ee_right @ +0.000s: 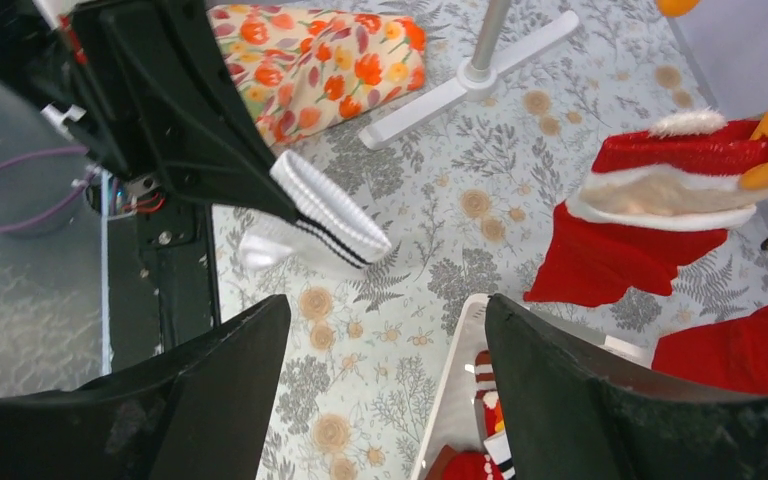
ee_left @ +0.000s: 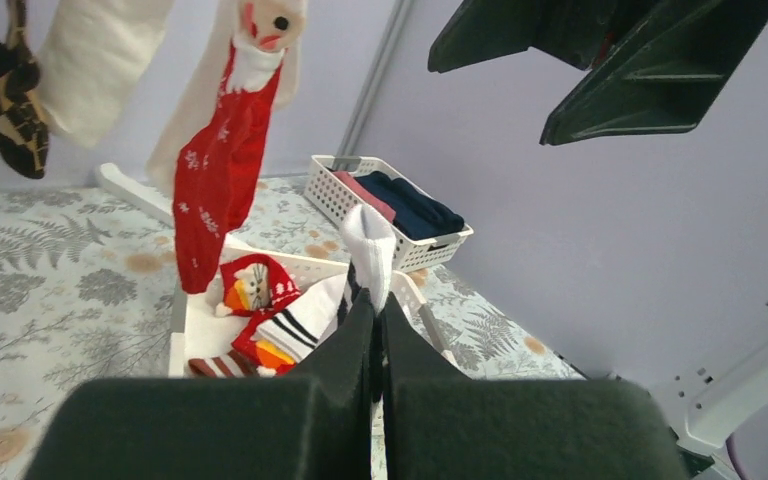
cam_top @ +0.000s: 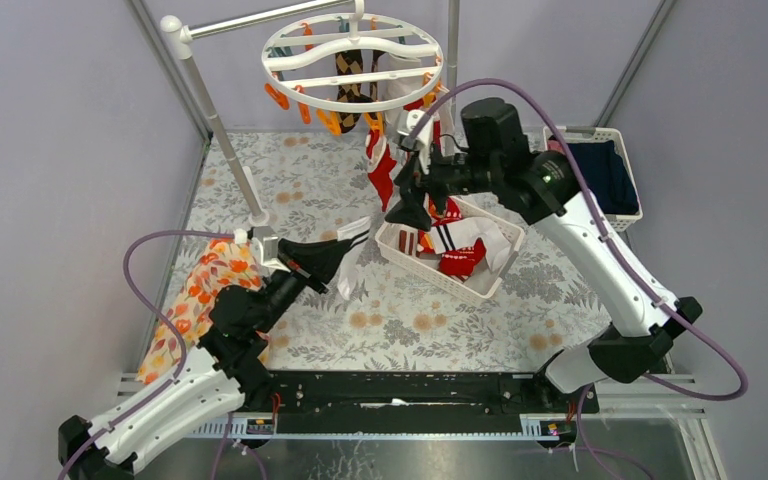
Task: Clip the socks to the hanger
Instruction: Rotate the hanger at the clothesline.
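Lying in white basket (cam_top: 428, 272), assorted socks (cam_top: 460, 259)

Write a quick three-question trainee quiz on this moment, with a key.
1. What does the left gripper hold?
A) a glove
B) the striped-cuff white sock
C) a towel
2. True or false: the right gripper is shut.
3. Fill in: the red Christmas sock hangs clipped to the ____.

Key:
1. B
2. False, its jaws stand wide apart with nothing between them.
3. hanger
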